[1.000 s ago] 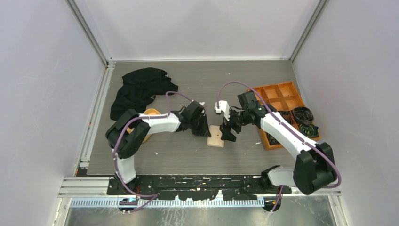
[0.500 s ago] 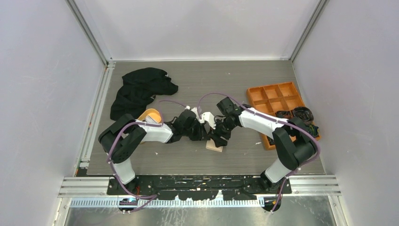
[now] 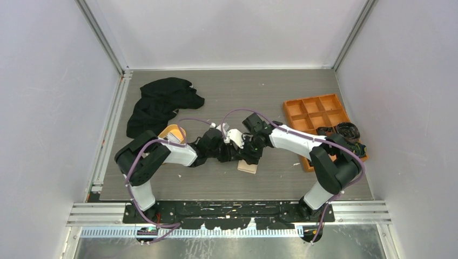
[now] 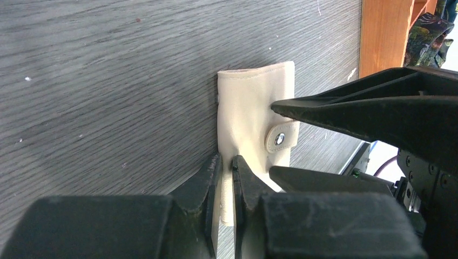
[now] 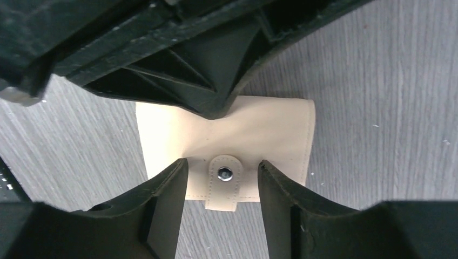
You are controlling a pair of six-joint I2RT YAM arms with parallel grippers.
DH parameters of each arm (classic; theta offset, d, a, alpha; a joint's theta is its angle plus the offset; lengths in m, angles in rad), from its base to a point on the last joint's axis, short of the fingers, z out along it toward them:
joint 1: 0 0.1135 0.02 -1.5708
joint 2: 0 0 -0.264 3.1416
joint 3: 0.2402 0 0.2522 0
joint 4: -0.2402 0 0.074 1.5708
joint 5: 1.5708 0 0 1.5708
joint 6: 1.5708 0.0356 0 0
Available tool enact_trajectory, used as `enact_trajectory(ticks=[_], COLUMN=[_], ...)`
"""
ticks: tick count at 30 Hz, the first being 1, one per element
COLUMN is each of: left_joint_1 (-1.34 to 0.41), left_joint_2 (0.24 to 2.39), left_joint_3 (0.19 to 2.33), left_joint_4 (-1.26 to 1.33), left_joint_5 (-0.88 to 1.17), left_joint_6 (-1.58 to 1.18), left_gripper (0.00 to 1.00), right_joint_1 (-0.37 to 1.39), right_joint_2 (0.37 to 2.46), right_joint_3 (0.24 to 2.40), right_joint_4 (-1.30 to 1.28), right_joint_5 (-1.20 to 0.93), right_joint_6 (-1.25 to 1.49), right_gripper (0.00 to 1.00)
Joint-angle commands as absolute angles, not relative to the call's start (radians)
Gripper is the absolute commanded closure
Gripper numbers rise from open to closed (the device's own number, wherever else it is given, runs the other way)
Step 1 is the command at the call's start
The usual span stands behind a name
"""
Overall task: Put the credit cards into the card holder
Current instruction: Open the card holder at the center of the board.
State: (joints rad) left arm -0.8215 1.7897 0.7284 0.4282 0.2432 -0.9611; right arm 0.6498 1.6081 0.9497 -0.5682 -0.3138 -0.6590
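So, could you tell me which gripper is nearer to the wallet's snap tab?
Right. The right gripper has its fingers on either side of the snap tab. The left gripper pinches the wallet at its opposite edge, farther from the tab.

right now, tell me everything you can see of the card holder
The card holder is a small beige, leather-like wallet, folded shut, its snap tab with a metal stud on top. It lies on the grey wood-grain table. The left gripper pinches one edge, puckering the cover; the right gripper stands open, a finger on each side of the tab.
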Motion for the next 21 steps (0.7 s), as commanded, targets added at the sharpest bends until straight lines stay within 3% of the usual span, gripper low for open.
enact_trajectory(ticks=[1,11,14,21], left_joint_1=[-0.824,-0.821,-0.814,-0.803], left_joint_2=[1.803,1.806,1.809,1.811], left_joint_3=[0.72,0.726,0.729,0.735], left_joint_4=[0.454,0.427,0.42,0.413], left_joint_5=[0.23,0.211,0.207,0.206], left_joint_6=[-0.95,-0.94,-0.94,-0.943], left_gripper=[0.89,0.91,0.91,0.91], right_joint_1=[0.651,0.667,0.666,0.612], right_joint_2=[1.644,1.704,1.673,1.568], right_joint_3=[0.952,1.021,1.034,1.039], right_joint_4=[-0.536,-0.627,-0.665,-0.715], right_joint_5=[-0.174,-0.162,-0.205,-0.4], right_joint_6=[-0.683,-0.67,-0.677,-0.693], right_gripper=[0.46,0.94,0.99,0.99])
